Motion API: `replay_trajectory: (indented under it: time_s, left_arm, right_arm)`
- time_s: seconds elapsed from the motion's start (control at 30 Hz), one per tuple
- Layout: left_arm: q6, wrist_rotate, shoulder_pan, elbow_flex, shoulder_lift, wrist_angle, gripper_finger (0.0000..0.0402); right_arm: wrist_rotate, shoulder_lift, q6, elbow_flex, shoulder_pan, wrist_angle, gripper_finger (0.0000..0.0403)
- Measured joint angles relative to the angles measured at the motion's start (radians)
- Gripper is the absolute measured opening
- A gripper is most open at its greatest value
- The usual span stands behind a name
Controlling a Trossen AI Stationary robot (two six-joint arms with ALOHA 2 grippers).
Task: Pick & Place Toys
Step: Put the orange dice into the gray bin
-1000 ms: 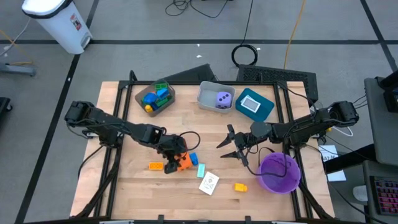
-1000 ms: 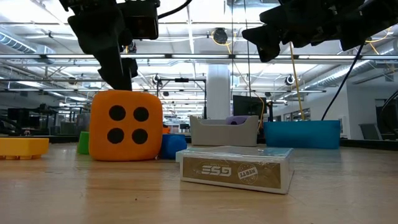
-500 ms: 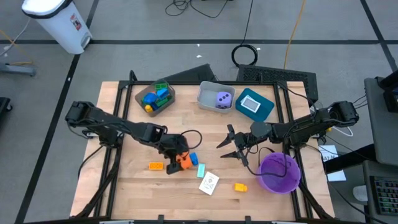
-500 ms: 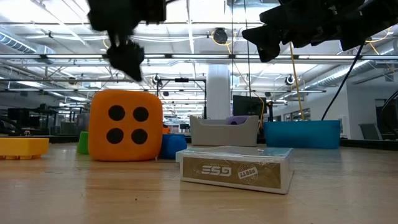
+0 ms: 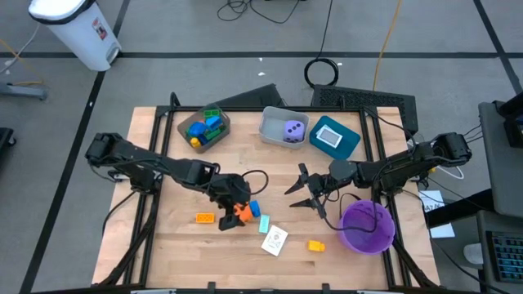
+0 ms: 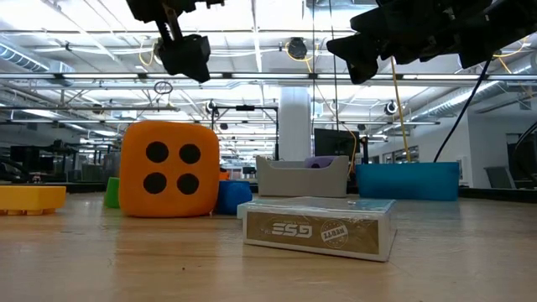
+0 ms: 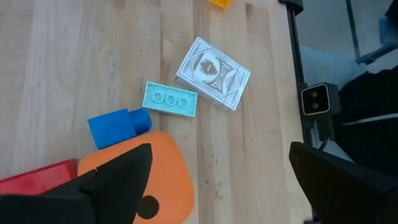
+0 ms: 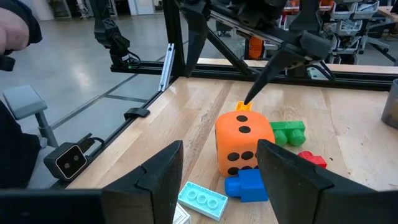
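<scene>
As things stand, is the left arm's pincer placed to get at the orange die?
Probably yes. The left pincer hangs open just above the orange die, nothing between them. Small blocks crowd the die's sides, like the blue block, which may hinder one finger.

Orange die [image 5: 239, 212], four-dot face toward the low camera, upright at centre-left of the bench [image 5: 180, 245]. Blue block [image 5: 253, 209] and light-blue block [image 5: 264, 221] just right of it; orange block [image 5: 204, 218] left; card pack [image 5: 274, 240] and yellow block [image 5: 315, 245] lower centre.
</scene>
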Motion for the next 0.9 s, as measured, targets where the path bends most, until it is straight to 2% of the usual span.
replay_trajectory:
  time_s: [0.73,0.9]
  left_arm:
    - [0.031,-0.036,0.005,0.000,0.000,-0.020,0.0397]
    - [-0.031,-0.036,0.008,0.000,-0.001,-0.024,0.0397]
  right_arm:
    - [0.000,0.000,0.000,0.000,0.000,-0.009,0.0196]
    - [0.000,0.000,0.000,0.000,0.000,-0.010,0.0196]
